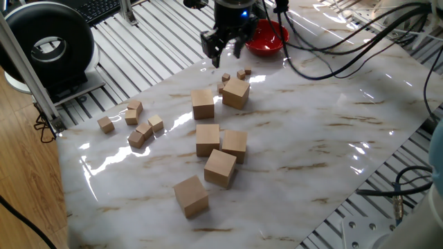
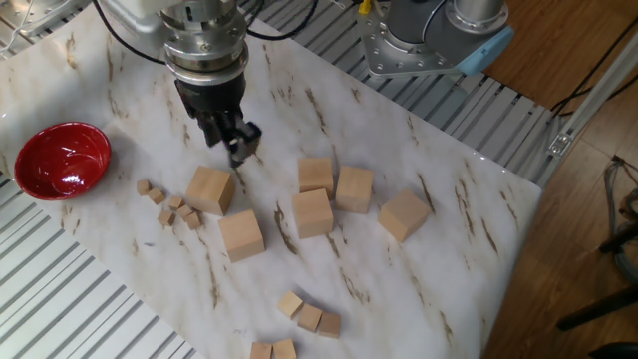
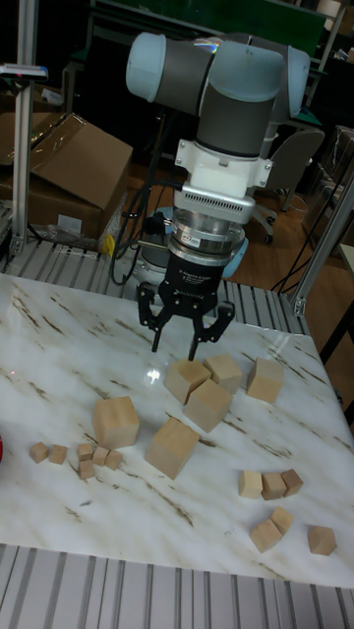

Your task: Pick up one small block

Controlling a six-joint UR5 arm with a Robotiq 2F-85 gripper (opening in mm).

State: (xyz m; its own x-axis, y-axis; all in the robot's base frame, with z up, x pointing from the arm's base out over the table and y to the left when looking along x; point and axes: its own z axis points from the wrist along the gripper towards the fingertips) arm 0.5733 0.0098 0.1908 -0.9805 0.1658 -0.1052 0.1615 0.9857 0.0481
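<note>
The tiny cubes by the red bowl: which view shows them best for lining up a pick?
The other fixed view: the tiny cubes lie unblocked between the red bowl and a big cube. One fixed view hides part of the cluster behind that cube. The tall fixed view shows them small and low, far from the pincer.
</note>
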